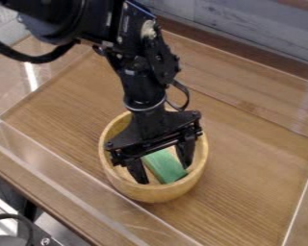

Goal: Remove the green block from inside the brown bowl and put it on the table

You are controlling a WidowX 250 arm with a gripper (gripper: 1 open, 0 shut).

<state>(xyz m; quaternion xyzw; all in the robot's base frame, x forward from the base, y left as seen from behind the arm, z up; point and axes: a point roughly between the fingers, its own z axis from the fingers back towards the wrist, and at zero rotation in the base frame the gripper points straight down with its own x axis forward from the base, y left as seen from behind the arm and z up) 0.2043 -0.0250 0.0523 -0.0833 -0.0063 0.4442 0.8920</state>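
Observation:
The brown bowl [123, 179] sits on the table [246, 115] near its front edge. Inside it lies the green block [164, 168], partly hidden by the gripper. My gripper [161, 163] points straight down into the bowl, open, with one black finger on each side of the block. The fingertips are below the rim. I cannot tell whether the fingers touch the block.
Clear acrylic walls [234, 223] edge the table at the front and sides. The black arm [131, 58] rises from the bowl toward the upper left. A grey plank wall [246, 24] stands behind the table.

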